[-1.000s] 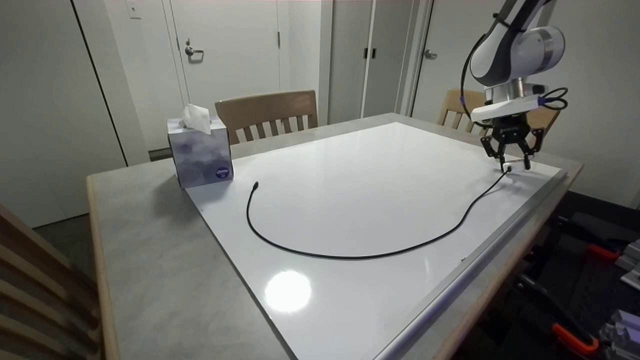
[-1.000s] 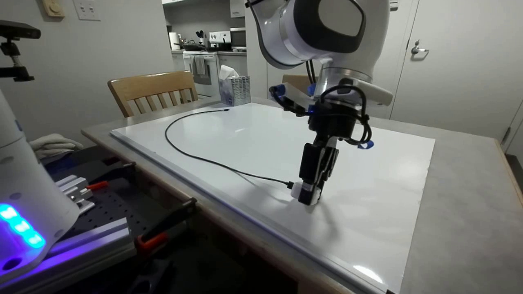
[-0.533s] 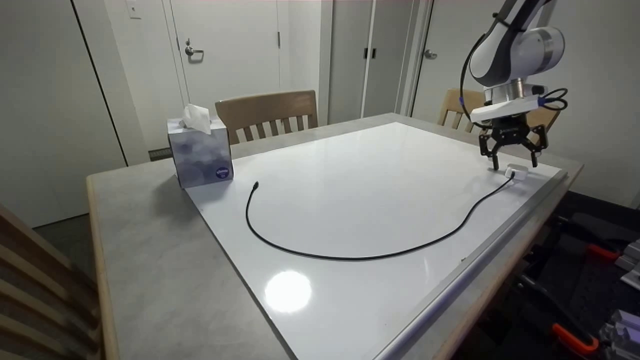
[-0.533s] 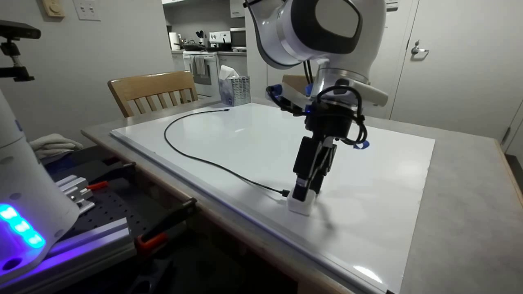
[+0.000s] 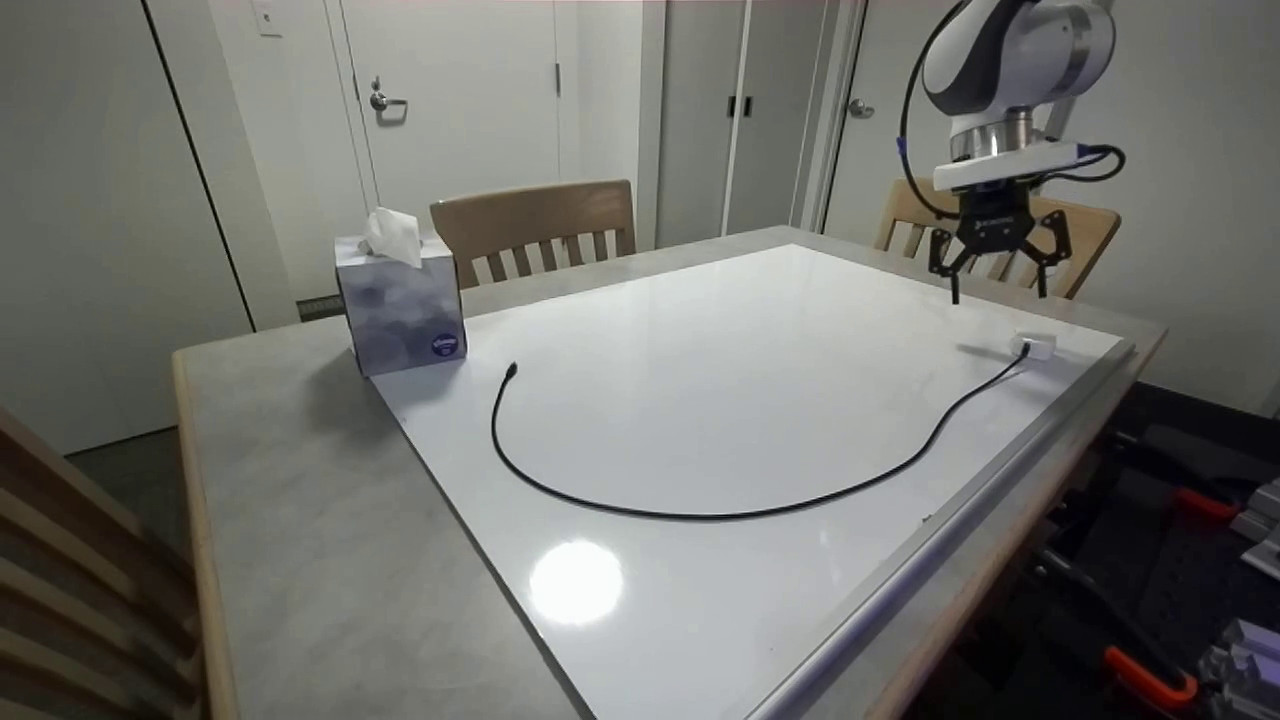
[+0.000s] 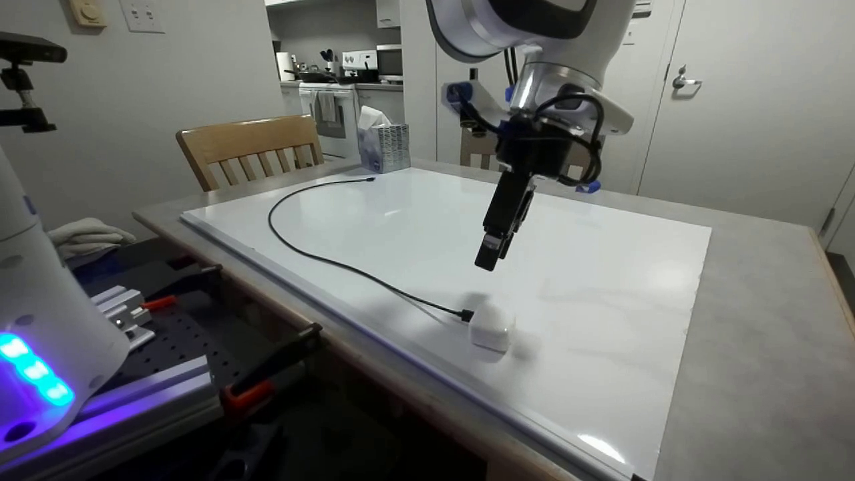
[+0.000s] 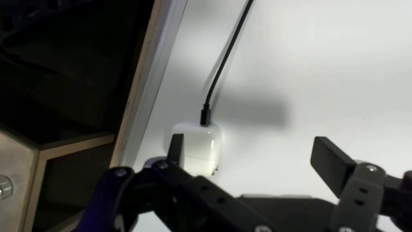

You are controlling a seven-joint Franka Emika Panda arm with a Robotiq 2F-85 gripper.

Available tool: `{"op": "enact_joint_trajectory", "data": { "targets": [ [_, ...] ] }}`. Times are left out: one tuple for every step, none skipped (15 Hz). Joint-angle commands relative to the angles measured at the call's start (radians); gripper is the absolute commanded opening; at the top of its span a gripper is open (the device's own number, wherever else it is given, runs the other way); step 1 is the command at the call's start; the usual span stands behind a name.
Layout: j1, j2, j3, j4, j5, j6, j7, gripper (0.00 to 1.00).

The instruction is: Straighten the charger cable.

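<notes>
The charger cable [image 5: 700, 517], thin and black, lies in a wide U-shaped bend on the white board in both exterior views. One end is a small free black connector [image 5: 511, 370]. Its other end plugs into a white charger block [image 6: 493, 327], which rests on the board near the railed edge. Above that block hangs my gripper [image 5: 998, 298], open and holding nothing. In the wrist view the jaws stand wide apart; the left finger [image 7: 176, 148] overlaps part of the block, while bare board shows between the fingers. There the cable runs upward and leaves the picture.
A tissue box [image 5: 402, 305] stands at the corner of the white board [image 5: 750, 380]. A raised rail [image 6: 374, 344] runs along one board edge, close to the table's edge. Wooden chairs [image 5: 540, 215] surround the table.
My gripper was shut on the charger block a second ago. It has opened, let the block down on the board, and risen clear. The cable's bend has hardly changed.
</notes>
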Motion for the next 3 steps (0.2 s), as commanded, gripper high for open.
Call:
{"op": "enact_joint_trajectory", "data": {
  "targets": [
    [-0.035, -0.014, 0.056, 0.08, 0.059, -0.12, -0.149, 1.0],
    [-0.035, -0.009, 0.062, 0.101, 0.069, -0.143, -0.177, 1.0],
    [-0.037, -0.004, 0.067, 0.117, 0.085, -0.155, -0.197, 1.0]
  ]
}}
